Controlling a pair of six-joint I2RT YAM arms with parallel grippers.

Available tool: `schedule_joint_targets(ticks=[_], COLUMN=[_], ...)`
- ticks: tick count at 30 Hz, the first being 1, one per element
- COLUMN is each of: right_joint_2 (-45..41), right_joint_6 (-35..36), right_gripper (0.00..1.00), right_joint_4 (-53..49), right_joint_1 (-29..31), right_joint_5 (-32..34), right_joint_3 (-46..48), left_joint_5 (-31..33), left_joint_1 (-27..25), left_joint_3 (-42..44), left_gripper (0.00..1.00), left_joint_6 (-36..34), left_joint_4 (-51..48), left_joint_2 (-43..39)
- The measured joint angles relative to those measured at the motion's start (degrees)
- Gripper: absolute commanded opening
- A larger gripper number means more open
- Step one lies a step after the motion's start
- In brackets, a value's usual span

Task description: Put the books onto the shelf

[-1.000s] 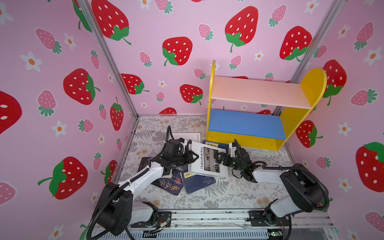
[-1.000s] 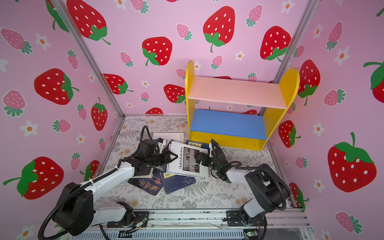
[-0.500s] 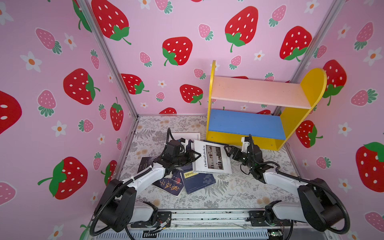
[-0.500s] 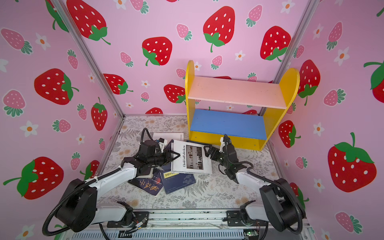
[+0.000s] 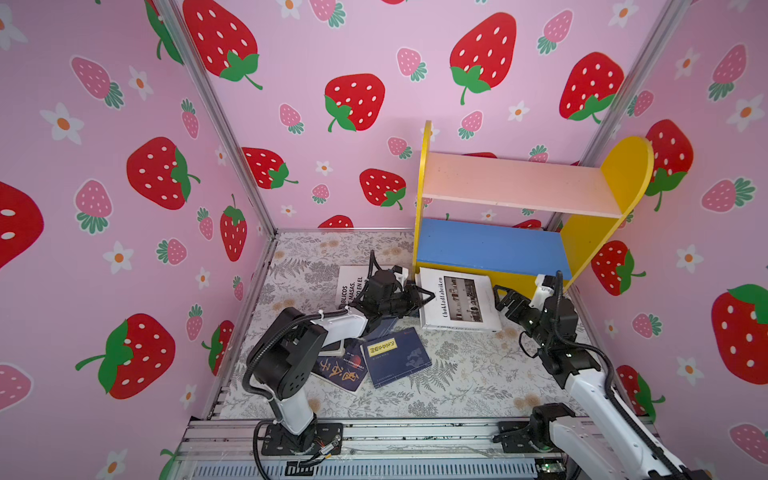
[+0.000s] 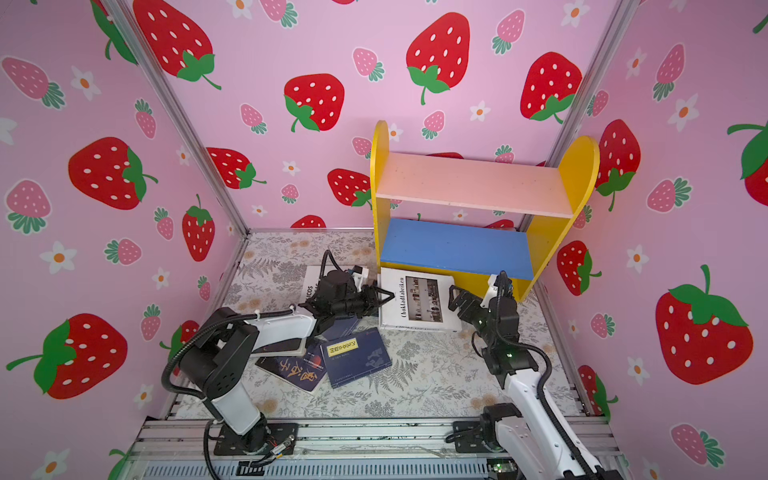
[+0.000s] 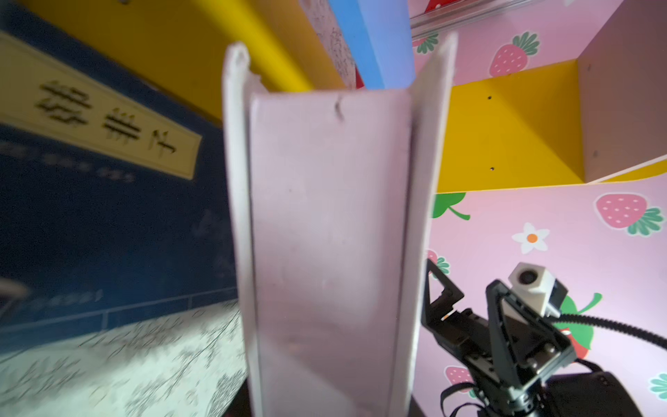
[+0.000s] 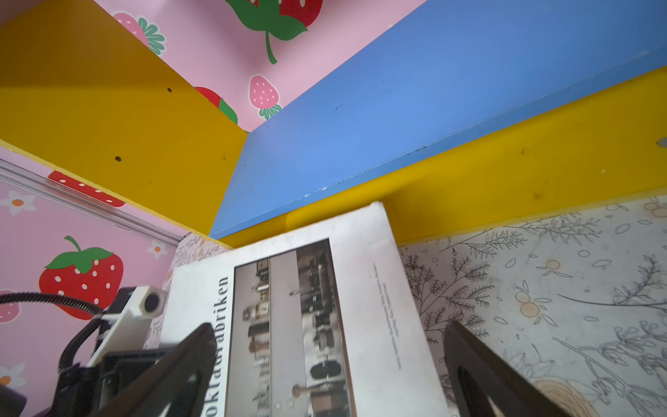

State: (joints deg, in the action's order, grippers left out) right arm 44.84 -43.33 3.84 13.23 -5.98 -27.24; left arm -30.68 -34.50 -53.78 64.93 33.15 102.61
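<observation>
**Books, on the floral mat (image 5: pixel 457 386) in front of the shelf (image 5: pixel 582 245)**
- Farthest from the shelf: one dark book with gold characters (image 5: pixel 343 374). Its edge overlaps one navy book with yellow label (image 5: pixel 395 357).
- A second navy labelled book (image 7: pixel 97 144) is plain only in the left wrist view. In both top views the Chokladfabriken book covers most of it.
- White books, two: a lettered white book (image 5: pixel 349 286) off the shelf's left foot, and the Chokladfabriken book (image 5: pixel 457 299). The right wrist view shows the latter's far edge touching the shelf's yellow base rail.
- Any further books under the arm cannot be counted.

**Left gripper (image 5: pixel 428 296)**
- Arm low, reaching toward the shelf.
- Closed on the Chokladfabriken book's left edge, which the left wrist view shows edge-on.

**Right gripper (image 5: pixel 498 300)**
- Arm raised.
- Fingers (image 8: pixel 187 357) spread wide astride that book's right corner, holding nothing.

**Shelf, one**
- Pink upper board (image 5: pixel 511 183) and blue lower board (image 5: pixel 490 249).
</observation>
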Motion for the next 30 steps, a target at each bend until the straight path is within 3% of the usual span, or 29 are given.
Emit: schedule_joint_targets(ticks=[18, 24, 30], right_joint_2=[-4.9, -3.5, -1.1], right_joint_6=[1.3, 1.2, 1.2], right_gripper=[1.00, 1.00, 1.00], right_joint_4=[-8.2, -7.7, -6.5], right_joint_1=[-1.7, -2.1, -3.2], right_joint_5=[1.5, 1.7, 2.5], right_joint_3=[1.7, 4.8, 7.1], left_joint_5=[-1.9, 4.5, 8.2], left_joint_1=[-6.6, -7.7, -7.4], left_joint_3=[-23.4, -29.4, -36.0], left_gripper=[0.30, 0.31, 0.38], left_joint_6=[3.3, 6.3, 8.4], left_joint_4=[2.9, 6.3, 6.8], left_joint_2=[23.6, 30.3, 35.0])
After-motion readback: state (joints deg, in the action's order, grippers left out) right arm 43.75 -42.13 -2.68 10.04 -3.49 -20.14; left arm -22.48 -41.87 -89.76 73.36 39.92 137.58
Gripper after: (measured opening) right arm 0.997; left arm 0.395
